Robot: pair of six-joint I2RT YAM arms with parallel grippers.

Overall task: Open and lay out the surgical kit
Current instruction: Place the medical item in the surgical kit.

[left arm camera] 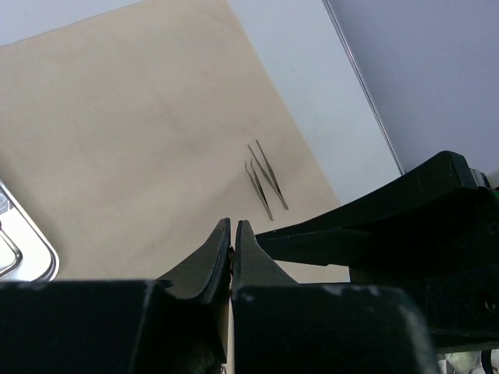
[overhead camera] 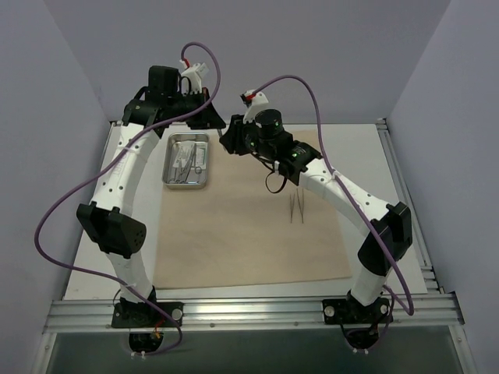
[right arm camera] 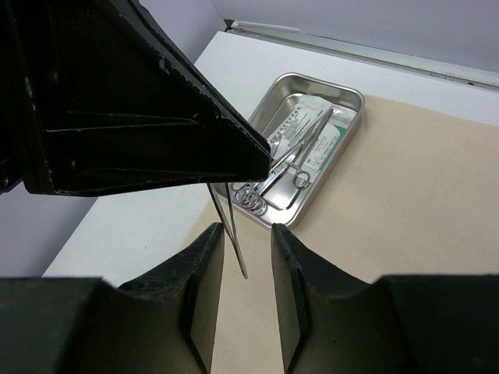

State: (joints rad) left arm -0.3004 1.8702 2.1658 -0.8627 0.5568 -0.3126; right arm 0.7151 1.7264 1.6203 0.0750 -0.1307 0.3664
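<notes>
The beige cloth wrap [overhead camera: 249, 234] lies spread flat on the table. On its far left corner stands the small steel tray [overhead camera: 166, 167], holding scissor-handled instruments [right arm camera: 292, 160] and clear packets [right arm camera: 326, 144]. My left gripper [overhead camera: 221, 125] hangs just right of the tray, shut on thin tweezers [right arm camera: 238, 249] that point down from its tip. My right gripper [right arm camera: 247, 232] is open, with one jaw on each side of those hanging tweezers and a gap on the right side. More tweezers [overhead camera: 296, 209] lie on the cloth to the right.
White table [overhead camera: 374, 156] borders the cloth on the right and far sides, with metal rails at the edges. Purple cables loop above both arms. The right arm's black gripper body [left arm camera: 390, 226] fills the lower right of the left wrist view.
</notes>
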